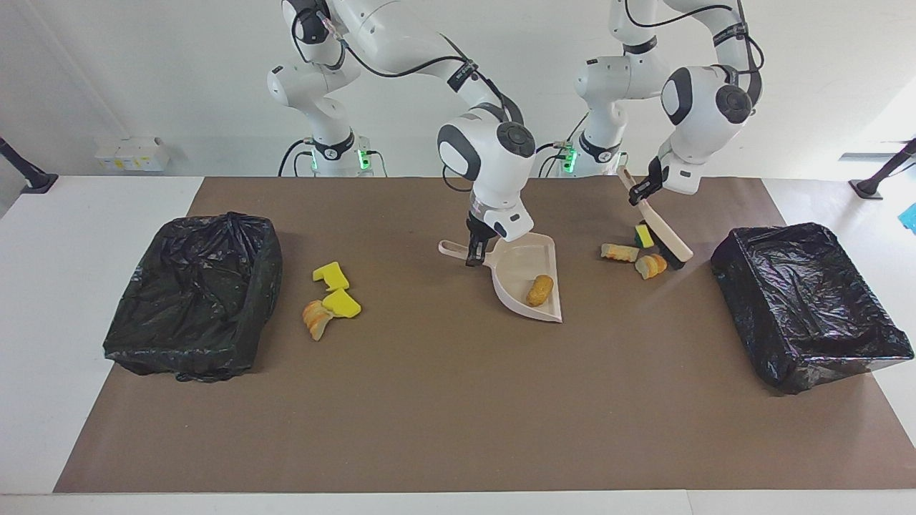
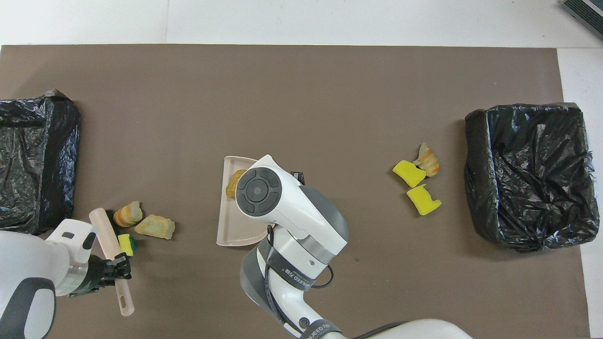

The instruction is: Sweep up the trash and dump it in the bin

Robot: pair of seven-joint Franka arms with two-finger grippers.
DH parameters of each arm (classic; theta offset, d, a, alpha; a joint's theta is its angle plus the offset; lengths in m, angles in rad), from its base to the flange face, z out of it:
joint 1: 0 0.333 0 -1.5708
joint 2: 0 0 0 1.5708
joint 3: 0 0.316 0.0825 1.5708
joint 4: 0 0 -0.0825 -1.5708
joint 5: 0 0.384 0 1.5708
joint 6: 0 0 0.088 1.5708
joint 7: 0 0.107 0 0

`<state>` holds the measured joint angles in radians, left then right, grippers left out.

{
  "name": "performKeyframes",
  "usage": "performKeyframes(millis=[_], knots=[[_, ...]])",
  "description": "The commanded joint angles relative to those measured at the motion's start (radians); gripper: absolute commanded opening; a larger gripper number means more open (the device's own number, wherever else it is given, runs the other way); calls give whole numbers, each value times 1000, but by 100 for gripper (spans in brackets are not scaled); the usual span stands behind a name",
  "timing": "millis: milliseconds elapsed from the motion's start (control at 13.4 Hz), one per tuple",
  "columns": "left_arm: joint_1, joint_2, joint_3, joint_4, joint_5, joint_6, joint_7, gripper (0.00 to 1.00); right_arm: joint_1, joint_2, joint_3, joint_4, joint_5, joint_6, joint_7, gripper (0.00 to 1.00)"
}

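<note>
A white table is covered by a brown mat; a white wall is seen at the top.

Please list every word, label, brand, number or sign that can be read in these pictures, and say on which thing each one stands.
No text here can be read with certainty.
Black strap around the right arm, overhead view: white lettering, too blurred to read.
Second strap lower on the same arm: white lettering, also too blurred.
Dustpan and brush: no print visible.
</note>
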<state>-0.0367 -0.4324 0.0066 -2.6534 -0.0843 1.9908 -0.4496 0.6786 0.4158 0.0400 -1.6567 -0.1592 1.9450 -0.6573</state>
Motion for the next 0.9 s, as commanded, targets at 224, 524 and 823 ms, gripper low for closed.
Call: performKeyframes(millis=[224, 524, 823], knots=[[-149, 104, -4, 4, 8, 130, -11, 0, -4, 9, 5, 5, -22, 5, 18, 0], [-262, 254, -2, 163, -113, 174, -7, 0, -10, 11, 5, 3, -19, 15, 13, 0], [-395, 299, -4, 203, -222, 262, 0, 0, -10, 6, 5, -25, -19, 54, 8, 0]])
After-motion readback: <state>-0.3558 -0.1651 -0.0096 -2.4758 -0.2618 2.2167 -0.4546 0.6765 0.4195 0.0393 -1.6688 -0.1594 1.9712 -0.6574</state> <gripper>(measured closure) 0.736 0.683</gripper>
